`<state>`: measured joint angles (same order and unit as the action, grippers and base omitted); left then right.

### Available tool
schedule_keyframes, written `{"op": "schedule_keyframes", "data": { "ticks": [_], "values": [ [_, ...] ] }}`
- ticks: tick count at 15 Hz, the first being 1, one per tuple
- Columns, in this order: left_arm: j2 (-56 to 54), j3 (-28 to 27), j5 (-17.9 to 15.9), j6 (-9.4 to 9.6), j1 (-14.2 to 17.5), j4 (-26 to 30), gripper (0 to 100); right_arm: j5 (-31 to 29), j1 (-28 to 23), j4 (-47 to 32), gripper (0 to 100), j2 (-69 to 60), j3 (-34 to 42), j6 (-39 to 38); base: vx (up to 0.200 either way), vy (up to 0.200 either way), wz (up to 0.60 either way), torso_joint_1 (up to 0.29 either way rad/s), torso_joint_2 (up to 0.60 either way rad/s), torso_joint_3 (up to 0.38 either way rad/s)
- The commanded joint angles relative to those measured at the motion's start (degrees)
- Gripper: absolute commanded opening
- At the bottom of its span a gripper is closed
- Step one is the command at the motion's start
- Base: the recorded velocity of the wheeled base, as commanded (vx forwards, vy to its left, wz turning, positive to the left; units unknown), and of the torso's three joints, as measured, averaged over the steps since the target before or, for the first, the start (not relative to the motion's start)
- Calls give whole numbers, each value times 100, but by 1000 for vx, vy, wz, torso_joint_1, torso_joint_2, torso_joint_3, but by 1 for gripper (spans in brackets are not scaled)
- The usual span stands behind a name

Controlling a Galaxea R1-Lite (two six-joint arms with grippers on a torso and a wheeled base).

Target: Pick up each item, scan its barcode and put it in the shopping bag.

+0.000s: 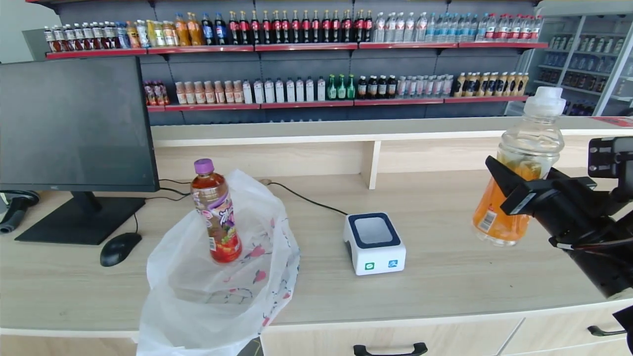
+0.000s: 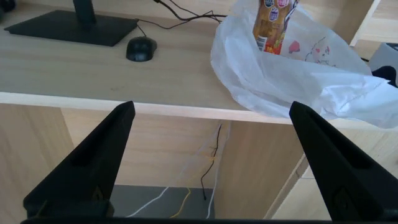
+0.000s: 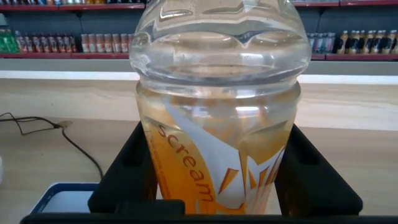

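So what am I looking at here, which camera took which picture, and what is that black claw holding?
This is a two-armed robot at a shop counter. The wide picture comes from a camera on its head, and the other two come from cameras on its wrists. Each arm ends in a two-fingered end effector. The right end effector is shut on an orange drink bottle, held tilted over the counter. The left end effector is open and empty, low in front of the counter. On the counter are a white scanner, a shopping bag with a purple-capped bottle standing in it, a monitor and a mouse.
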<state>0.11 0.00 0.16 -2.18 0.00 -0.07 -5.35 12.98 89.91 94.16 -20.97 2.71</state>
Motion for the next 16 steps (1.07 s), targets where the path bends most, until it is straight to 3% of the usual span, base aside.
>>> {"op": "schedule_keyframes", "data": {
  "ticks": [1,10,16],
  "values": [
    [-2,0,2,-2,0,-1,100,-1,2,9,0,-21,-30,2,0,200,0,7,2,2],
    [-2,0,2,51,0,-10,100,-1,117,9,0,-100,14,2,0,200,0,1,2,2],
    [-2,0,-7,122,-9,7,100,-1,249,9,0,-56,31,2,0,0,0,0,0,0]
  ]
}}
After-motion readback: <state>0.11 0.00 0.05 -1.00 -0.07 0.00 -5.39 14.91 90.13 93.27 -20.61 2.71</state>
